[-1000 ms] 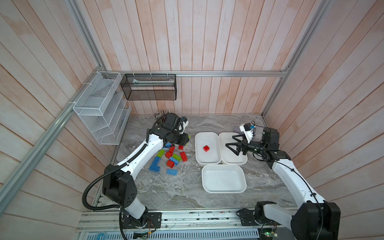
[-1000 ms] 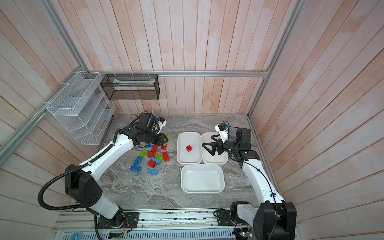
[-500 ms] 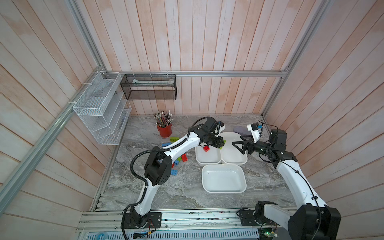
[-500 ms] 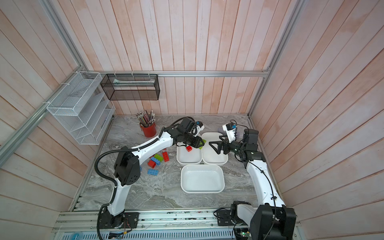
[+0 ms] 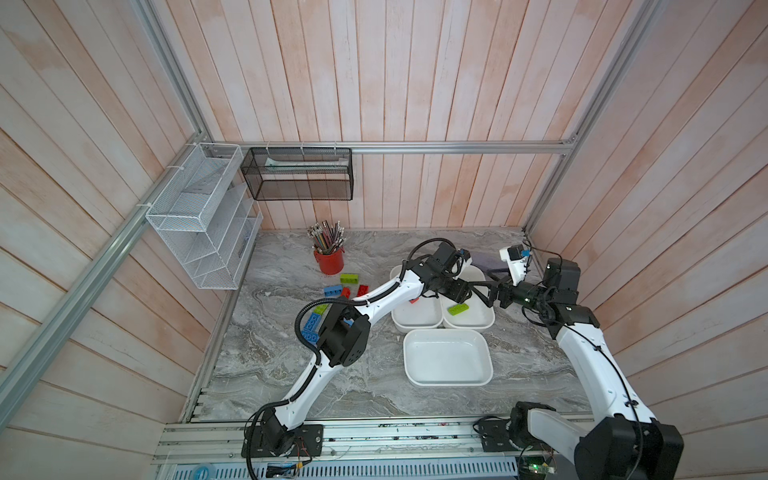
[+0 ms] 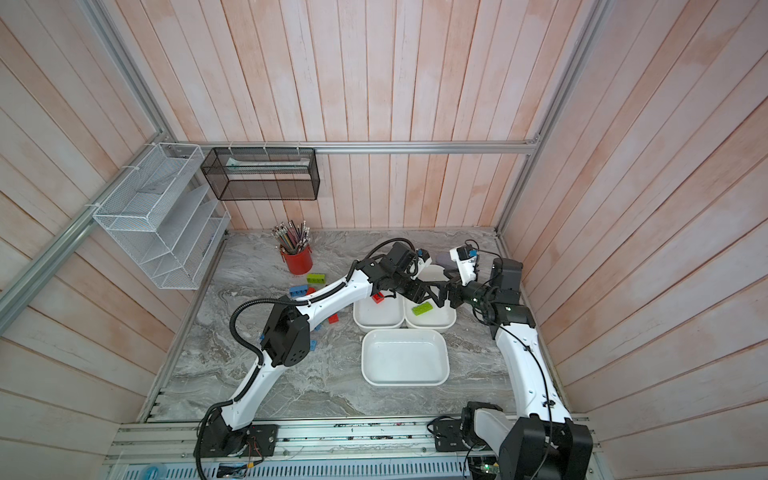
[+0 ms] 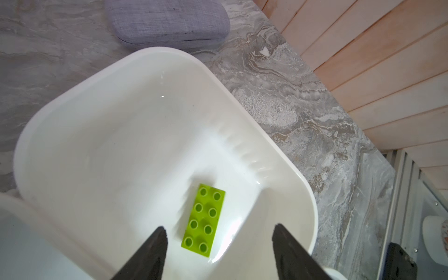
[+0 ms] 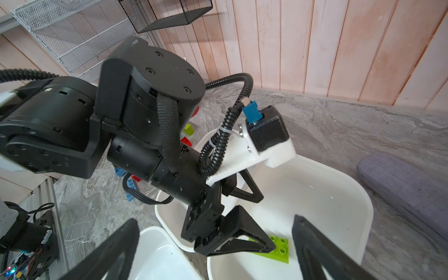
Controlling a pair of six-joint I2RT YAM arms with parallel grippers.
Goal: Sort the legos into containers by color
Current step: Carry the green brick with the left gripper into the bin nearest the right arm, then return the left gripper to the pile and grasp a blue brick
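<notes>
- Lime brick [image 7: 203,220]: oblong, 2 x 4 studs w/ hollow round tops, smooth glossy plastic. It lay flat, studs up, on the floor of the right rear tub [image 7: 121,145], near one corner and clear of the walls.
- L gripper [image 7: 219,226]: hung over the right rear tub, just above the lime brick. Its matte black tapered fingers [image 7: 150,252] were spread apart, gripping nothing.
- R gripper [image 8: 215,219]: close beside the L gripper, over the same tub. Its fingers [image 8: 315,247] were at wide spread, nothing held.
- Left rear tub [image 5: 415,322]: side by side w/ the right rear tub. One small red brick [image 6: 378,297] lay inside, partly hidden by the L arm.
- Front tub [image 5: 446,357]: just in front of the pair; whether it touched them could not be told.
- All 3 tubs: shallow white glossy plastic, rounded corners, rolled rim. The right rear tub had short ribs moulded in one wall.
- Other bricks lay on the surface [image 5: 291,374], left of the tubs: a lime oblong [image 5: 349,278] near the red pencil cup [image 5: 329,262], a blue brick [image 5: 332,289], and more part-hidden under the L arm.
- Surface: grey veined marble look.
- Grey case [image 7: 167,21]: woven fabric, pill-shaped, behind the right rear tub.
- Walls: pale wood planks, w/ a white wire rack [image 5: 199,216] and a black mesh basket [image 5: 299,174].
</notes>
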